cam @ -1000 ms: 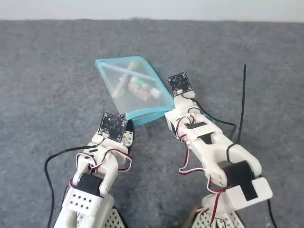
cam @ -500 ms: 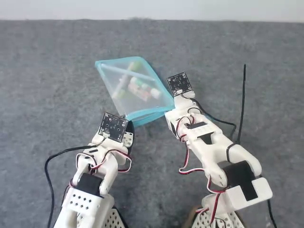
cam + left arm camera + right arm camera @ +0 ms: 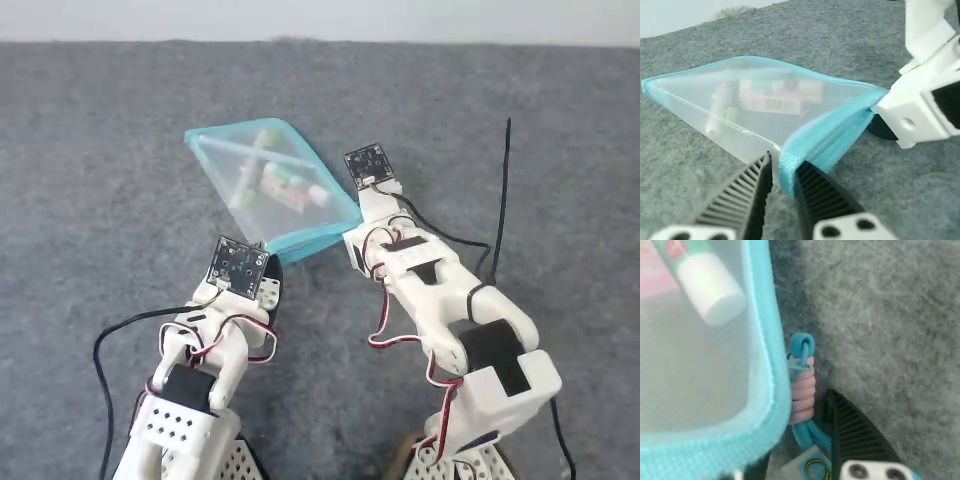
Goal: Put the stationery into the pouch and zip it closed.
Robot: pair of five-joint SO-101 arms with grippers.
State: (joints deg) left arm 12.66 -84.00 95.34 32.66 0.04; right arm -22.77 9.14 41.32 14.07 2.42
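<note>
Within the last second the right gripper (image 3: 807, 452) has swung left, and the mesh pouch (image 3: 270, 190) has slid with it, still mid-surface (image 3: 520, 100) but nearer the far-left corner. That suggests the zip pull (image 3: 802, 385) is being tugged, though the pouch may simply be dragging. The left gripper (image 3: 782, 167) has its jaws clamped on the pouch's blue edge; the right's grip I cannot tell. Count: one pouch, one pull, two arms, and at least three pieces of stationery (image 3: 285, 185), all inside.

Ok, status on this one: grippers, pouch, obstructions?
Left gripper shut on pouch corner. Right gripper at zipper pull, grip unclear. Stationery inside pouch. Nothing in the way.
</note>
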